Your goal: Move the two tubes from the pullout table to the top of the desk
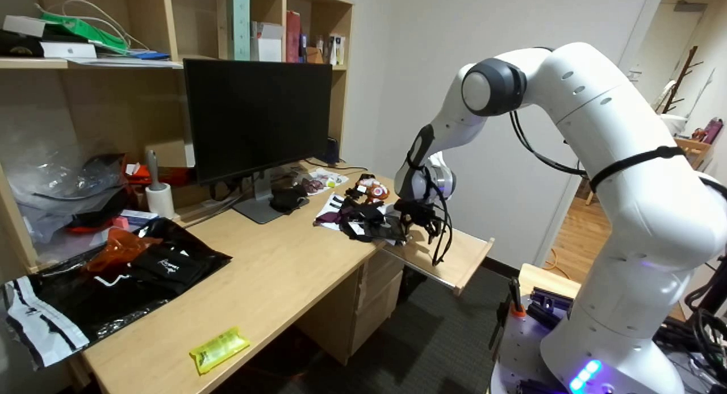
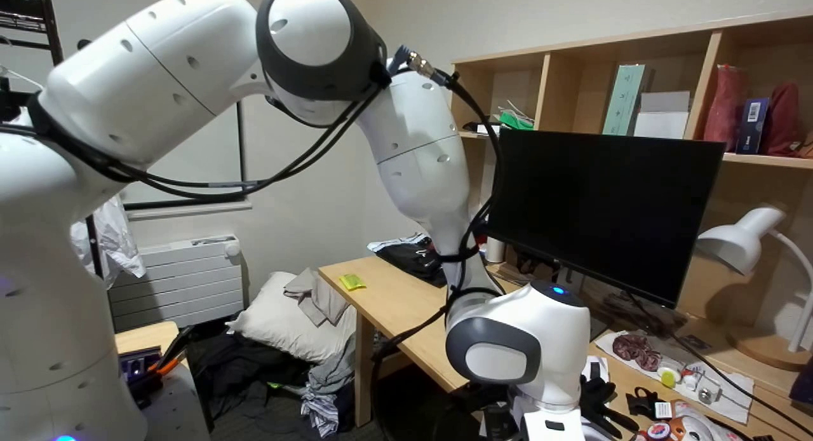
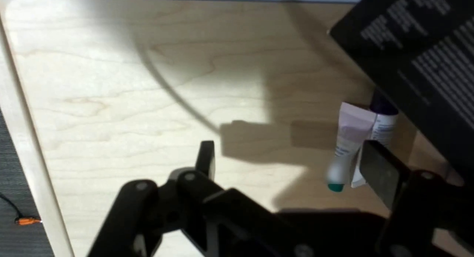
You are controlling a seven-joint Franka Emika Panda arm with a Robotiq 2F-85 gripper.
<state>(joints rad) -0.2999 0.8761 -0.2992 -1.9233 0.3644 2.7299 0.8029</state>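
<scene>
The claw (image 3: 290, 162) hangs spread and empty over the pullout tabletop (image 3: 92, 138), I'd guess that wide to straddle both tubes (image 3: 350, 134). They lie side by side, head to tail, right of centre in the wrist view, near the black box (image 3: 411, 60).

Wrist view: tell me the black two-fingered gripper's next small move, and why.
Probably shift the open black two-fingered gripper slightly towards the picture's right before lowering: bare light-wood pullout board shows mid-gap, while the pale tube with the green cap lies off-centre and the white tube with the dark cap is partly hidden behind the finger on that side.
</scene>
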